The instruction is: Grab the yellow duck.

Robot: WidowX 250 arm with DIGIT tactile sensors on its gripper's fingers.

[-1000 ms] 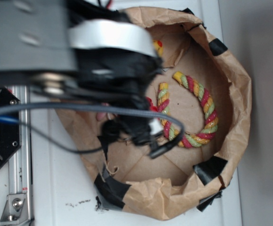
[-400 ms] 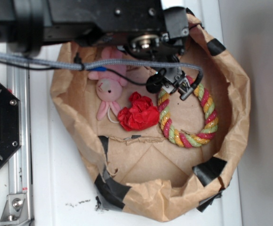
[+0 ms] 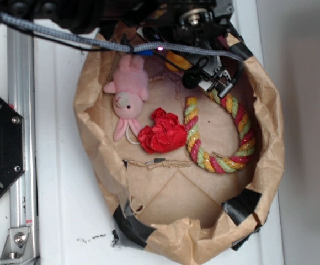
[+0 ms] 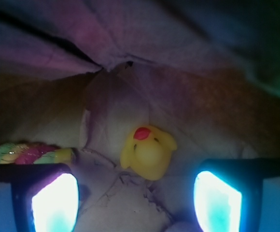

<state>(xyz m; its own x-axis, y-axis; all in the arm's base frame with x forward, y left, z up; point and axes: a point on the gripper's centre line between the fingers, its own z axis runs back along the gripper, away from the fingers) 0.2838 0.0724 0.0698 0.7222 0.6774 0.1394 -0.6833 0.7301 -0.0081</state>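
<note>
The yellow duck lies on the crumpled brown paper floor, red beak up, close to the bag's back wall. My gripper is open, its two lit fingers standing wide apart just short of the duck, with nothing between them. In the exterior view only a yellow-orange sliver of the duck shows under the black arm at the top of the paper bag. The fingertips are hidden there.
Inside the bag lie a pink plush bunny, a crumpled red cloth and a yellow-red-green twisted rope, whose end lies just beyond my left finger. A grey cable crosses the bag's top rim. A metal rail runs along the left.
The arm has swung from the bag's left front to its far rim, uncovering the bunny and red cloth. The bag's rim has shifted a little.
</note>
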